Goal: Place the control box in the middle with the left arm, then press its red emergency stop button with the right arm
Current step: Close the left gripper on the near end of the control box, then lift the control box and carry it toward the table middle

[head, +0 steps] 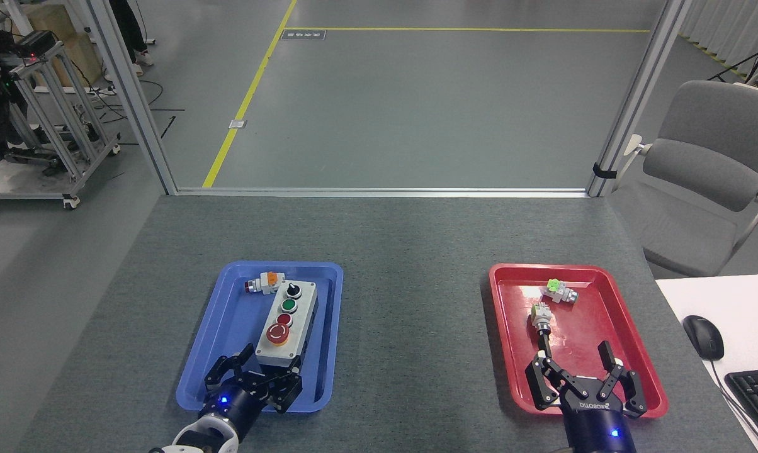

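The control box [289, 321] lies lengthwise in the blue tray [226, 308], its grey top up. The red emergency stop button [279, 334] is the control nearest me, on a yellow ring. My left gripper [272, 360] sits at the box's near end, with one finger on each side of it, still open. The right gripper [574, 362] hovers open over the near end of the red tray [612, 302] and holds nothing.
A small loose switch part [262, 283] lies at the blue tray's far end. Two more parts [558, 290] [541, 316] lie in the red tray. Grey tabletop [410, 314] stretches between the trays. A mouse [703, 336], a keyboard [757, 390] and a chair [706, 182] are at the right.
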